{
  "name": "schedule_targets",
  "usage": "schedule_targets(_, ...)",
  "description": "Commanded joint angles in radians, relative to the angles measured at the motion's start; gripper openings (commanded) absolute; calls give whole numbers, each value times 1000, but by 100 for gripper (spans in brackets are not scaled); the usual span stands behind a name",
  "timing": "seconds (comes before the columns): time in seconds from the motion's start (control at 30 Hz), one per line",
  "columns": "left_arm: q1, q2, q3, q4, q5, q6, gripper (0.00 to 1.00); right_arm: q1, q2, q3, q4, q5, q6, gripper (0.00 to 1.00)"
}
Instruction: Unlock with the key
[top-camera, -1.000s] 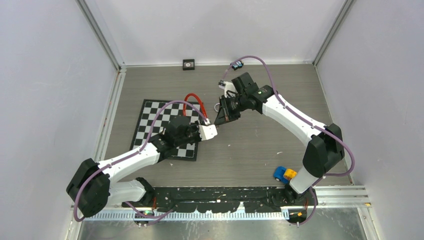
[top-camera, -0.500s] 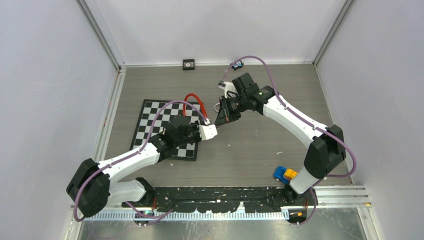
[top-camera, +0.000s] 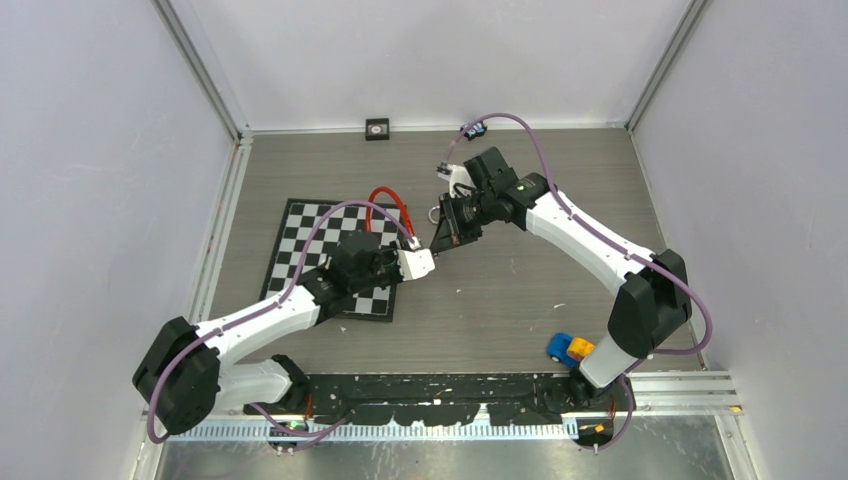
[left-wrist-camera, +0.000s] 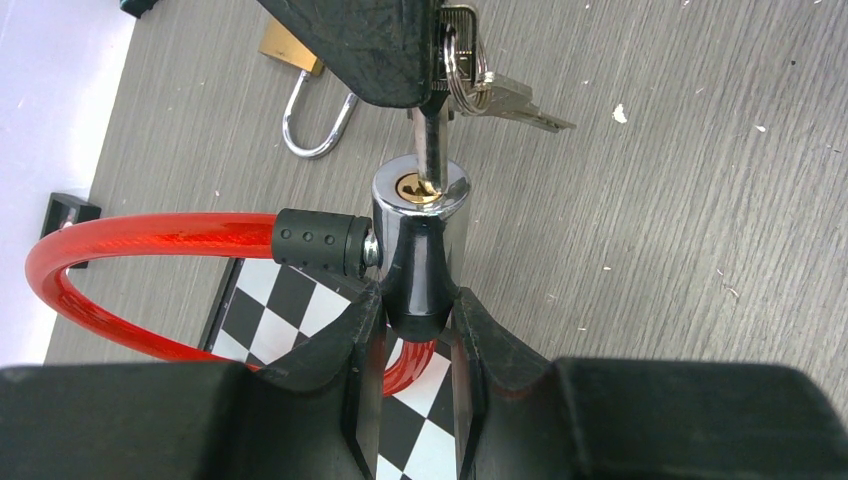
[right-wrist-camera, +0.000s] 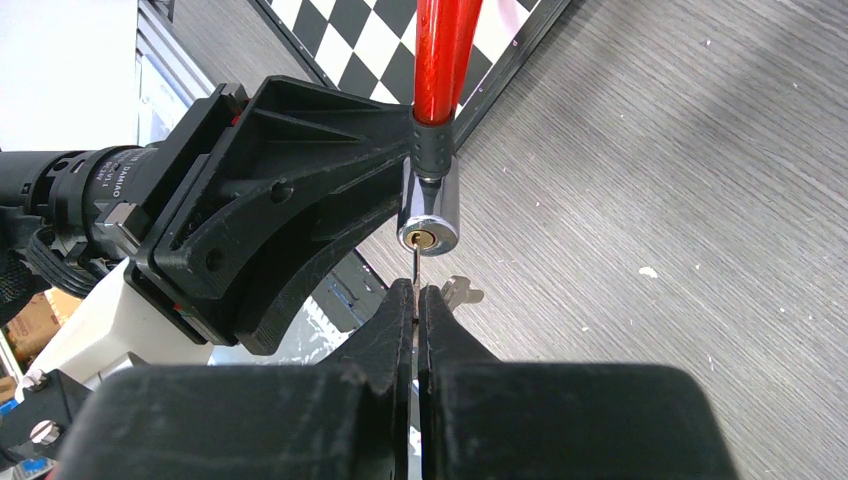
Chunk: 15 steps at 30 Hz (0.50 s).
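Under and to the left of the left gripper (left-wrist-camera: 418, 305) lies the chessboard mat (top-camera: 310, 245), partly covered by the arm in the top view. The red cable (left-wrist-camera: 150, 240) loops out to the left of that gripper's fingers. Its black collar meets the chrome lock cylinder (left-wrist-camera: 420, 215), while its other end drops out of sight behind the fingers. The left gripper stands at a narrow opening, clamped on the lower part of the cylinder, so the brass keyhole faces away from it. The key (left-wrist-camera: 430, 150) meets that keyhole tip first; how deep it sits cannot be made out. The right gripper (right-wrist-camera: 415, 300) comes in from the opposite side, pinched tight on the key. Only a thin sliver of blade shows between its fingertips and the cylinder, and the key's head is buried between the pads. Spare keys (left-wrist-camera: 510, 95) on a ring hang beside its fingers, partly hidden. A brass padlock (left-wrist-camera: 290, 50) lies on the table past the cylinder, its body cut off by the right gripper. Well to the right, near the right arm's base, sits a blue and yellow toy car (top-camera: 570, 348).
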Motion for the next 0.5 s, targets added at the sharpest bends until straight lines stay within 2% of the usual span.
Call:
schedule_targets(0.0, -3, -13, 24, 88, 10, -5, 0, 5, -21, 2, 34, -2, -9, 1)
schedule_targets(0.47, -3, -14, 24, 80, 23, -5, 0, 5, -40, -18, 64, -23, -11, 1)
